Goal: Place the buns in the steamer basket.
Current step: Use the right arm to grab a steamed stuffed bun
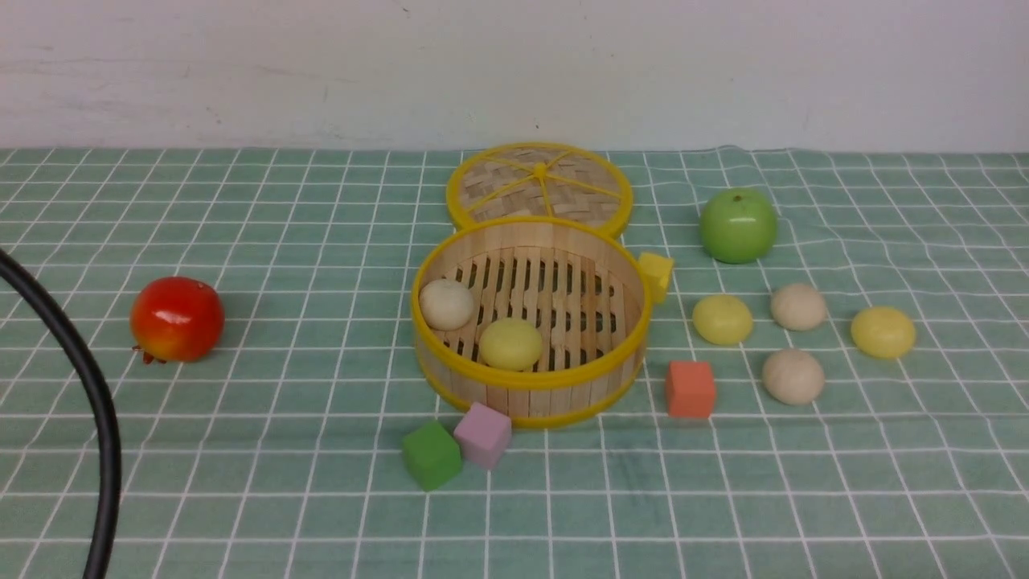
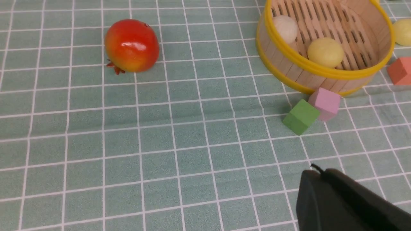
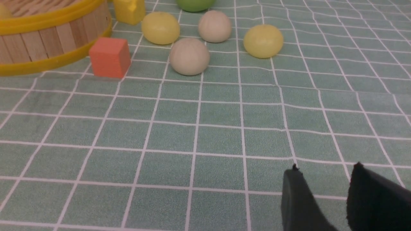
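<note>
**A:** How far along is the job?

**B:** Two are in the steamer basket: a beige bun against its left wall and a yellow bun near the front rim. The four loose buns sit on the cloth to the basket's right, outside it.

**A:** And the grippers?

**B:** The right gripper hangs low over bare cloth, jaws partly apart with nothing between them. The left gripper is closed tight and empty, with the green cube ahead of it.

**A:** Which one would you take next?

**B:** I'd guess the nearest beige bun, the one closest to the right gripper. The orange cube stands between it and the basket, so I'd come down from above rather than sweep in sideways.

**A:** Any advice on the grip?

**B:** Spread the jaws wider than the dome first, set the fingers across its widest part, then close gently. It looks smooth and round, so a high pinch would probably squirt it out. Lift it clear of the yellow rim before crossing. Let go over the bare right half of the slatted floor, away from the two inside
</note>
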Robot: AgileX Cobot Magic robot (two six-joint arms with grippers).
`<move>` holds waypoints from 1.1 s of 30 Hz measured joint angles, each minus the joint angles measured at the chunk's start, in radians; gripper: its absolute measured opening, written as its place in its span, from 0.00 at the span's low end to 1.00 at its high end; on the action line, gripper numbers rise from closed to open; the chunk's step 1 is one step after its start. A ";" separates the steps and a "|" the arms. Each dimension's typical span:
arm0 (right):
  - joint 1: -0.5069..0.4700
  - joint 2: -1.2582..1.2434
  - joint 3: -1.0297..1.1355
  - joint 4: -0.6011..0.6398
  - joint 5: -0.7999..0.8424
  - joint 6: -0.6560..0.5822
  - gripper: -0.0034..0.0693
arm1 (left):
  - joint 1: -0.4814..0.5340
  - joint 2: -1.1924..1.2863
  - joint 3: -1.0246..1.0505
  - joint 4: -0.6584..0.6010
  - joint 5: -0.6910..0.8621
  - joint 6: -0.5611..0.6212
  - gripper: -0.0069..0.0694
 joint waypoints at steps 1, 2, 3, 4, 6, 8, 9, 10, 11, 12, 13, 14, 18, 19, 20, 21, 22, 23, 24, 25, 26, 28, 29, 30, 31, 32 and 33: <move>0.000 0.000 0.000 0.000 0.000 0.000 0.38 | 0.000 -0.015 0.019 -0.002 -0.006 0.000 0.07; 0.000 0.000 0.000 0.000 0.000 0.000 0.38 | 0.000 -0.027 0.034 -0.006 -0.009 0.000 0.07; 0.000 0.000 0.000 0.000 0.000 0.000 0.38 | 0.000 -0.047 0.057 -0.010 -0.016 0.002 0.07; 0.000 0.000 0.000 0.000 0.000 0.000 0.38 | 0.000 -0.055 0.062 -0.011 -0.021 0.005 0.07; 0.000 0.000 0.000 0.000 0.000 0.000 0.38 | 0.000 -0.111 0.137 -0.011 -0.067 0.026 0.08; 0.000 0.000 0.000 0.000 0.000 0.000 0.38 | 0.001 -0.149 0.189 -0.007 -0.118 0.037 0.08; 0.000 0.000 0.000 0.000 0.000 0.000 0.38 | 0.019 -0.199 0.260 -0.002 -0.197 0.043 0.08; 0.000 0.000 0.000 0.000 0.000 0.000 0.38 | 0.034 -0.223 0.291 0.000 -0.235 0.043 0.08; 0.000 0.000 0.000 0.000 0.000 0.000 0.38 | 0.039 -0.229 0.299 0.001 -0.254 0.043 0.08; 0.000 0.000 0.000 0.000 0.000 0.000 0.38 | 0.080 -0.278 0.353 0.005 -0.319 0.043 0.08; 0.000 0.000 0.000 0.000 0.000 0.000 0.38 | 0.108 -0.311 0.391 0.005 -0.362 0.043 0.08; 0.000 0.000 0.000 0.000 0.000 0.000 0.38 | 0.135 -0.345 0.430 0.005 -0.401 0.044 0.08; 0.000 0.000 0.000 0.000 0.000 0.000 0.38 | 0.206 -0.489 0.589 0.012 -0.506 0.048 0.09; 0.000 0.000 0.000 0.000 0.000 0.000 0.38 | 0.211 -0.516 0.621 0.012 -0.515 0.049 0.09; 0.000 0.000 0.000 0.000 0.000 0.000 0.38 | 0.215 -0.546 0.651 0.014 -0.523 0.050 0.09; 0.000 0.000 0.000 0.000 0.000 0.000 0.38 | 0.217 -0.576 0.697 0.015 -0.532 0.050 0.09; 0.000 0.000 0.000 0.000 0.000 0.000 0.38 | 0.217 -0.598 0.726 0.015 -0.535 0.050 0.09; 0.000 0.000 0.000 0.000 0.000 0.000 0.38 | 0.217 -0.608 0.739 0.015 -0.537 0.050 0.09; 0.000 0.000 0.000 0.000 0.000 0.000 0.38 | 0.219 -0.642 0.788 0.014 -0.540 0.050 0.09; 0.000 0.000 0.000 0.000 0.000 0.000 0.38 | 0.222 -0.653 0.815 0.012 -0.541 0.050 0.09; 0.000 0.000 0.000 0.000 0.000 0.000 0.38 | 0.223 -0.654 0.820 0.012 -0.541 0.050 0.09; 0.000 0.000 0.000 0.000 0.000 0.000 0.38 | 0.255 -0.659 0.882 0.004 -0.544 0.050 0.10; 0.000 0.000 0.000 0.000 0.000 0.000 0.38 | 0.270 -0.659 0.901 -0.005 -0.541 0.050 0.10; 0.000 0.000 0.000 0.000 0.000 0.000 0.38 | 0.283 -0.659 0.913 -0.012 -0.537 0.050 0.10; 0.000 0.000 0.000 0.000 0.000 0.000 0.38 | 0.297 -0.659 0.918 -0.019 -0.536 0.050 0.10; 0.000 0.000 0.000 0.000 0.000 0.000 0.38 | 0.305 -0.659 0.920 -0.023 -0.537 0.050 0.10; 0.000 0.000 0.000 0.000 0.000 0.000 0.38 | 0.311 -0.659 0.921 -0.027 -0.537 0.050 0.10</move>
